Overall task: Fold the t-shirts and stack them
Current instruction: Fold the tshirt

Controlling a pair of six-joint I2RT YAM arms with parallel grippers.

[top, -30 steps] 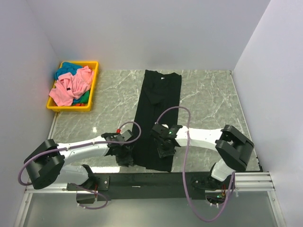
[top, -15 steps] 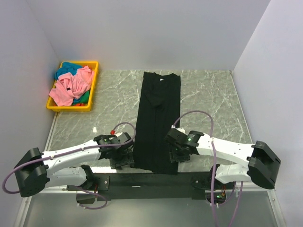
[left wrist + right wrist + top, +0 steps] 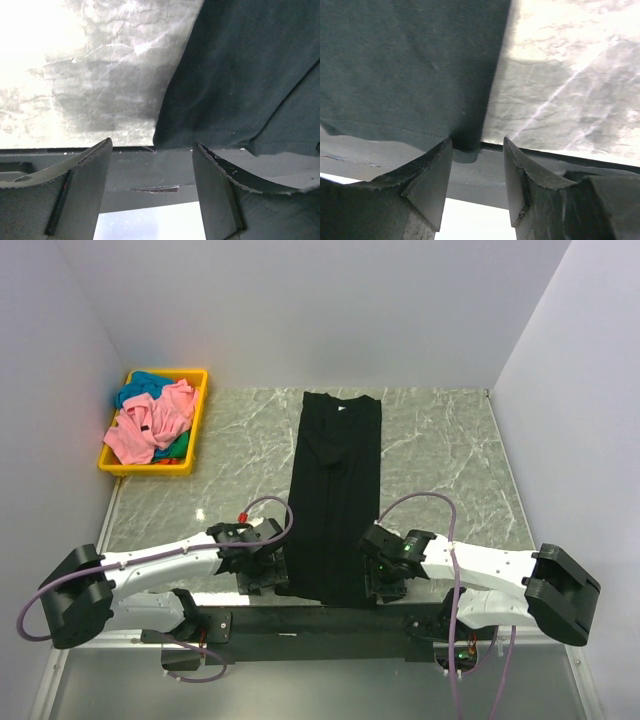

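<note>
We see the black t-shirt (image 3: 335, 500) lying flat on the marble table (image 3: 440, 460), folded lengthwise into a long narrow strip that runs from the far middle of the table to its near edge. The collar is at the far end, and the hem reaches the dark rail (image 3: 300, 620) that carries the arms. The left gripper (image 3: 262, 565) sits low at the near left corner of that hem. In its wrist view we find both fingers (image 3: 75, 190) spread wide apart with nothing between them, and the corner of the dark cloth lies just ahead of the gap. The right gripper (image 3: 385, 578) sits at the near right corner of the hem, just beside the strip's right edge. Its fingers (image 3: 420, 190) also stand apart with no cloth pinched between them, and the shirt's corner shows just beyond their tips at the table's edge. So we read both hands as unclenched and holding nothing. At the far left of the table stands a yellow bin (image 3: 199, 420), well apart from the black shirt. In it a pink t-shirt (image 3: 150, 425) lies crumpled on top, with a teal t-shirt (image 3: 145, 385) bunched at the far end.
</note>
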